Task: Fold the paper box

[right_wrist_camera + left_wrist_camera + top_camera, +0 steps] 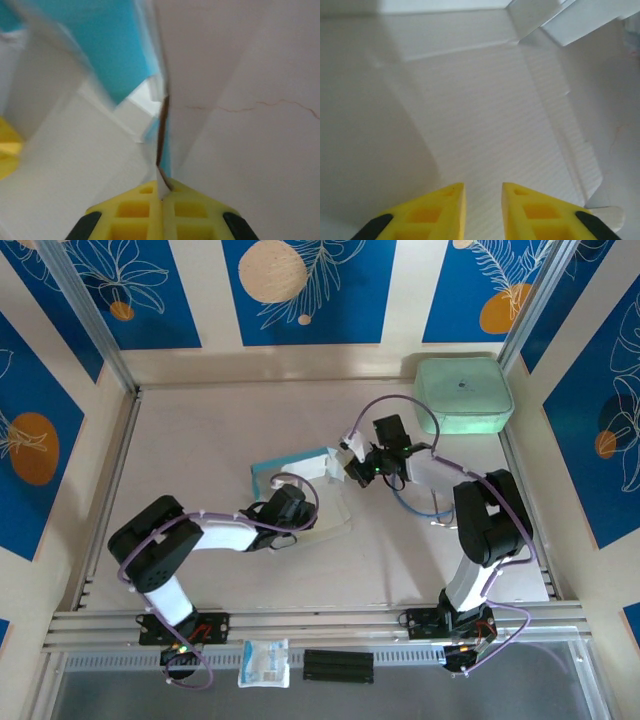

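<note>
The paper box [291, 464] lies mid-table, light blue outside and whitish inside, with its flaps partly raised. My left gripper [296, 508] hovers at its near side. In the left wrist view the left gripper [483, 192] stands slightly open over the whitish ribbed inner panel [490, 115] of the box, with nothing between its yellow fingers [445, 205]. My right gripper [352, 466] is at the box's right end. In the right wrist view the right gripper [161, 192] is shut on the thin edge of a flap [161, 150], with the blue outer face [117, 45] beyond.
A mint-green rounded-square case [463, 393] sits at the back right corner. A small white packet [264, 662] and a black strip [338, 665] lie on the front rail between the arm bases. Walls close off the table at the left, back and right.
</note>
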Robot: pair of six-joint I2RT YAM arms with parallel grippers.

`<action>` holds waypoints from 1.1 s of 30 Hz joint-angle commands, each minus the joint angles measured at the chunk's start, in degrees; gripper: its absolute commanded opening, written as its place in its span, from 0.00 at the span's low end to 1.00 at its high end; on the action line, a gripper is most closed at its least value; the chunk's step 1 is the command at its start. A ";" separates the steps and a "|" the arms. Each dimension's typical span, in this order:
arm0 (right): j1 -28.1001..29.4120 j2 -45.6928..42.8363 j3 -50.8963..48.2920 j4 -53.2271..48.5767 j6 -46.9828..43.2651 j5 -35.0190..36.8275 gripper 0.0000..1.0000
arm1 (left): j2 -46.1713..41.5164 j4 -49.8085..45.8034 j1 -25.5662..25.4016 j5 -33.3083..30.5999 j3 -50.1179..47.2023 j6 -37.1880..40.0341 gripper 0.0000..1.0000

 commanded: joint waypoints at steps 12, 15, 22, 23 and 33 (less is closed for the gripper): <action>6.37 -1.36 -4.10 6.41 2.08 16.88 0.00 | -20.82 -49.16 5.88 -6.21 26.36 31.23 0.58; 6.61 -1.66 -3.63 5.51 1.62 16.80 0.00 | -16.26 -62.52 11.67 3.47 36.49 38.33 0.62; 6.63 -2.43 -1.46 1.99 0.81 14.98 0.00 | -7.65 -69.43 18.17 17.72 45.51 49.04 0.68; 6.61 -2.29 -1.14 1.52 0.99 14.75 0.00 | -6.22 -70.03 18.20 17.99 46.47 50.38 0.69; 7.27 -2.11 0.81 -1.84 1.09 12.11 0.00 | 5.37 -68.13 18.21 8.33 50.84 60.37 0.82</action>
